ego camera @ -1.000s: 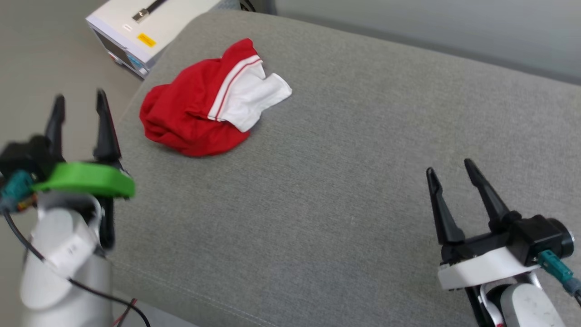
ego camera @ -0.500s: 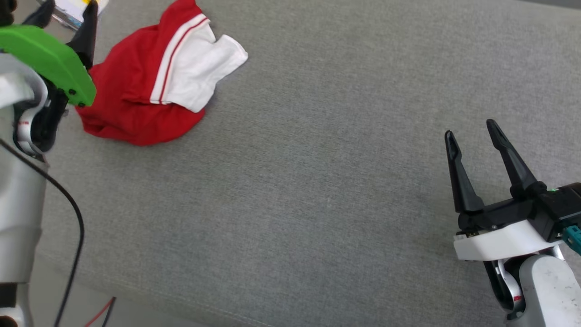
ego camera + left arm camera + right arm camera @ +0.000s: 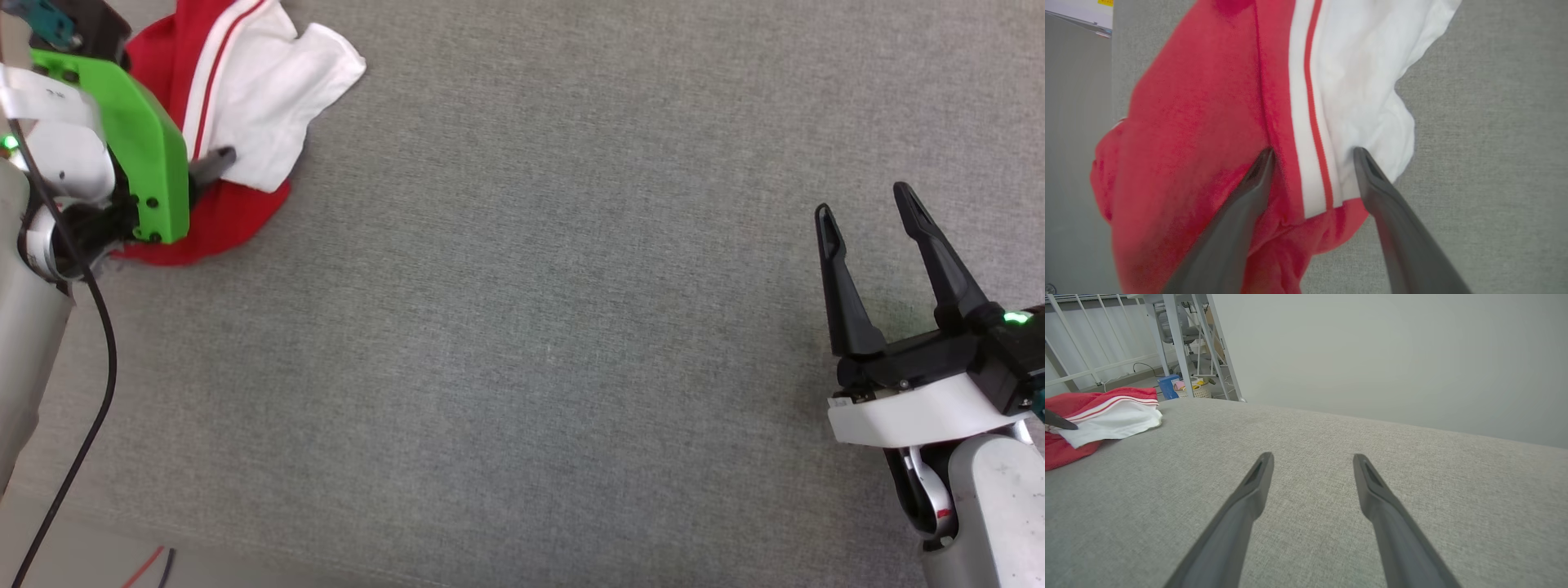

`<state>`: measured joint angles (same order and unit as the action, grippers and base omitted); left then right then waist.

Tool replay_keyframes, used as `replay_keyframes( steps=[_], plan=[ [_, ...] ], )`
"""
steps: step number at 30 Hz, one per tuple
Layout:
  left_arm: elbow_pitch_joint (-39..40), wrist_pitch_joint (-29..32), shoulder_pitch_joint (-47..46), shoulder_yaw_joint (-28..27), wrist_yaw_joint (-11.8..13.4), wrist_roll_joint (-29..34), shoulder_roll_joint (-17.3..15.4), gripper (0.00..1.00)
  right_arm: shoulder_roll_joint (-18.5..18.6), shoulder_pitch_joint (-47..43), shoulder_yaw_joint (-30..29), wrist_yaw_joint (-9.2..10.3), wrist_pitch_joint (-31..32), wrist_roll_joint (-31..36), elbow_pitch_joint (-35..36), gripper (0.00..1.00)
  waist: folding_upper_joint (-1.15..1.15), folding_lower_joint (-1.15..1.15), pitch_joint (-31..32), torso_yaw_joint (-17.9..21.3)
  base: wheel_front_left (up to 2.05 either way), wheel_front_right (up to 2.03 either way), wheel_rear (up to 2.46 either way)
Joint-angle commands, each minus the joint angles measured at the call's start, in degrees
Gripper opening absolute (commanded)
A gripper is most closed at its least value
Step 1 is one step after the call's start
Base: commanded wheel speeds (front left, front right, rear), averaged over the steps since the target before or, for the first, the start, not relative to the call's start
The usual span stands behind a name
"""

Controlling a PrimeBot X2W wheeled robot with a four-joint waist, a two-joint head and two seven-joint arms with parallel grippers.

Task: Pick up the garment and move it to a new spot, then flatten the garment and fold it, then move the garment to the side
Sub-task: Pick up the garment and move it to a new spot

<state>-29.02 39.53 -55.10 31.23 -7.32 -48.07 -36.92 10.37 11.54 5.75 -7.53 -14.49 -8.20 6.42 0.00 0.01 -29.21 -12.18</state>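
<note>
The garment (image 3: 245, 98) lies crumpled at the far left of the grey cushion (image 3: 531, 286), red cloth with a white sleeve and red-and-white striped trim. The left wrist view shows the garment (image 3: 1208, 122) close up. My left gripper (image 3: 1312, 153) hangs right over it, open, its fingers straddling the striped trim. In the head view one dark fingertip (image 3: 214, 159) shows against the white sleeve beside the green wrist bracket. My right gripper (image 3: 865, 208) stands open over bare cushion at the lower right, far from the garment (image 3: 1098, 416). Its own view shows nothing between its fingers (image 3: 1312, 457).
The grey cushion's front edge (image 3: 245, 539) runs along the bottom left, with cables below it. A white box corner (image 3: 1077, 12) sits beyond the cushion's left edge. White metal frames and a small basket (image 3: 1196, 390) stand on the floor behind the cushion.
The head camera has tilted down and right, shifting the whole picture. My left gripper has moved right and down from beside the cushion to over the garment. The right gripper stays open.
</note>
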Motion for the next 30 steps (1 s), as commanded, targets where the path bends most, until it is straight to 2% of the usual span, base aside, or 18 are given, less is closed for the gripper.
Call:
replay_keyframes(
  steps=[1,9,10,11,16,21,26,30],
  plan=[
    [-1.05,0.72,-1.02,1.25,-0.16,-0.42,-0.62,1.0,0.2,1.41,0.02,0.04,-0.51,0.61,0.29,1.0,0.0,-0.01,-1.55,1.17,0.0,0.0,0.0],
    [-7.66,3.78,0.16,8.87,-0.16,-3.07,0.8,1.0,0.17,2.51,0.92,0.04,-0.51,0.35,-0.75,1.0,0.0,-0.01,-3.15,2.14,0.0,0.0,0.0],
    [-8.16,3.54,0.27,9.58,-0.16,-3.58,0.93,0.47,0.11,2.52,1.0,0.04,-0.51,0.32,-0.9,1.0,0.0,-0.01,-3.0,2.2,0.0,0.0,0.0],
    [-8.51,3.14,0.36,10.1,-0.16,-4.32,1.05,0.0,0.04,2.46,1.04,0.04,-0.51,0.28,-1.1,1.0,0.0,-0.01,-2.69,2.23,0.0,0.0,0.0],
    [-7.11,-2.99,-1.06,11.65,-0.16,-5.17,-0.71,0.0,-0.52,1.79,0.78,0.04,-0.51,0.0,-1.69,1.0,0.0,-0.01,0.18,2.03,0.0,0.0,0.0],
    [-1.75,-8.66,-2.76,13.09,-0.16,-6.31,-3.46,0.0,-1.68,0.2,0.08,0.04,-0.51,-0.39,-2.14,1.0,0.0,-0.01,4.92,1.54,0.0,0.0,0.0],
    [5.77,-10.55,-3.97,15.63,-0.16,-6.1,-6.1,0.0,-3.06,-0.98,-0.31,0.04,-0.51,-0.64,-2.4,1.0,0.0,-0.01,8.65,1.83,0.0,0.0,0.0],
    [12.71,-10.2,-4.55,18.1,-0.16,-5.86,-6.69,0.0,-4.21,-1.24,-0.3,0.04,-0.51,-0.83,-2.4,1.0,0.0,-0.01,10.58,3.29,0.0,0.0,0.0]
  ],
)
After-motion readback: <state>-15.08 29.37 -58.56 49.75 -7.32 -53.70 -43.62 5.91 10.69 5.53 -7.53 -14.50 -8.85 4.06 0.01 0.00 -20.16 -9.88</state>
